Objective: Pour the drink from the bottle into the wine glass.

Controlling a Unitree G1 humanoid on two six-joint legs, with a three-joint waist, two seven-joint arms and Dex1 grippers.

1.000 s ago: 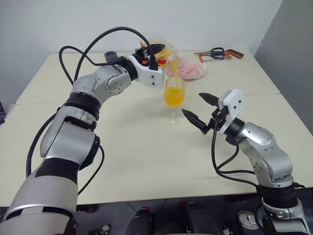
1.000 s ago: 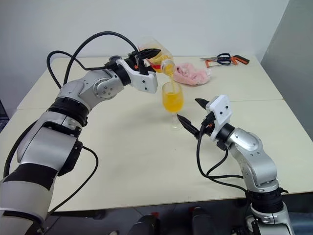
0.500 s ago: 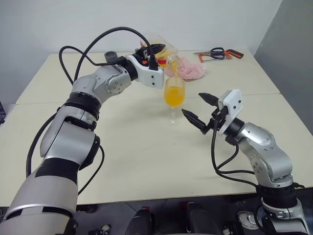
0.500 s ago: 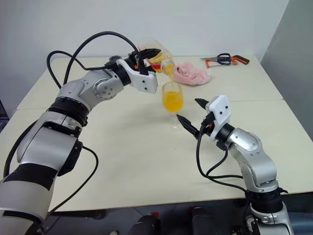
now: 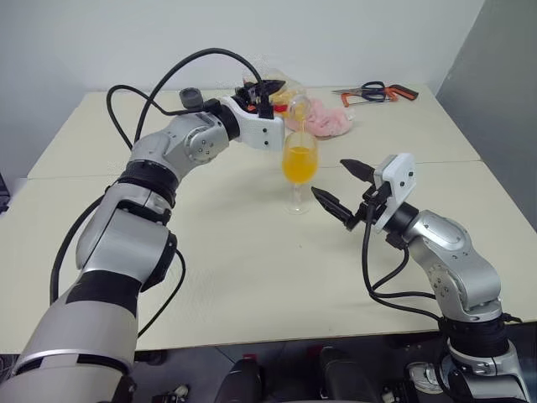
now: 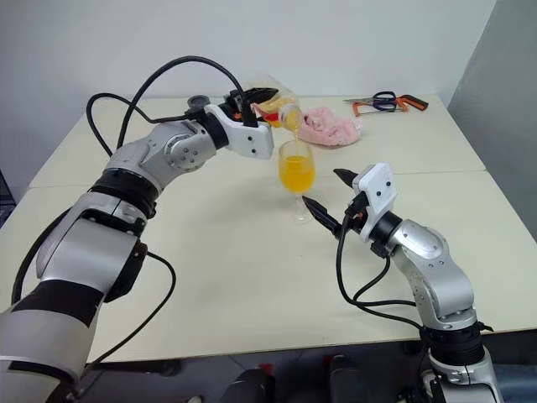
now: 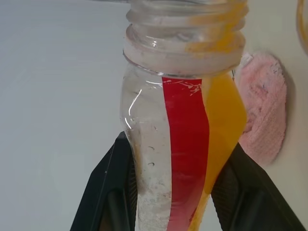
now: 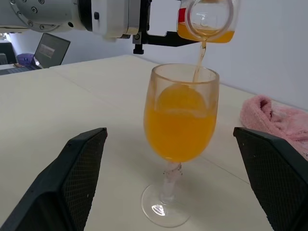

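Note:
My left gripper (image 5: 267, 87) is shut on the bottle (image 5: 286, 91), a clear one with a red label strip (image 7: 185, 144). It holds the bottle tipped, mouth down, over the wine glass (image 5: 299, 164). A thin orange stream of the drink (image 8: 198, 60) runs from the bottle's open mouth into the bowl. The glass stands upright on the table, its bowl more than half full of orange drink (image 8: 179, 127). A little drink stays in the bottle (image 7: 224, 120). My right gripper (image 5: 330, 177) is open, just right of the glass at stem height, with nothing between its fingers.
A pink cloth (image 5: 329, 122) lies behind the glass. Red-handled and dark-handled tools (image 5: 377, 91) lie at the far right of the beige table (image 5: 252, 252). A seam (image 5: 470, 162) crosses the tabletop. A laptop (image 8: 46, 50) stands off in the background.
My left wrist has rolled slightly and the bottle is tipped a little further, still pouring. My right gripper has stayed where it was, open.

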